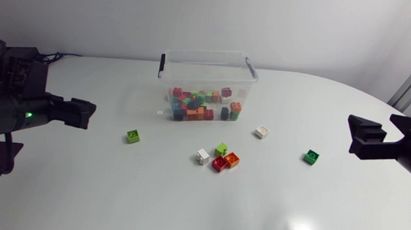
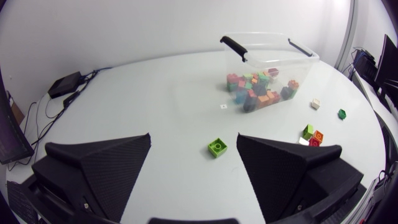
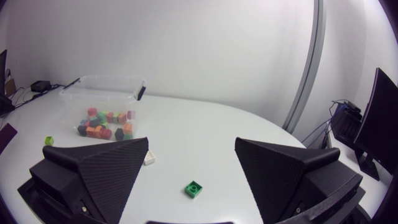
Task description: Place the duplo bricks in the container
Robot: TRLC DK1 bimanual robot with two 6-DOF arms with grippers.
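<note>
Right, current state:

- Head view: clear container (image 1: 209,73) sits at the far middle of the worktop (image 1: 111,196), lid off, with a pile of mixed bricks (image 1: 202,107) in it
- Seven bricks lie loose on the worktop in front of it: lime brick (image 1: 133,136) off to the left side, white brick (image 1: 261,132) just right of the container, dark green brick (image 1: 311,157) further right
- Cluster of four (image 1: 218,157) near the middle: white, lime, red and orange, the red and orange touching
- Left tool (image 1: 88,113) hangs at the left edge, pointing toward the middle, well apart from the lime brick; right tool (image 1: 352,135) at the right edge, near the dark green brick but clear of it
- Left wrist view: left tool (image 2: 193,140) spread wide, nothing gripped; lime brick (image 2: 217,147) lies on the worktop ahead of it, in line with the gap, touching neither finger
- Container (image 2: 249,62) further ahead, cluster of four (image 2: 313,135) showing beside the one finger
- Right wrist view: right tool (image 3: 191,142) also spread wide, holding nothing; dark green brick (image 3: 194,188) on the worktop seen in the gap, untouched
- White brick (image 3: 149,158) shows just past one finger, container (image 3: 102,87) far beyond it
</note>
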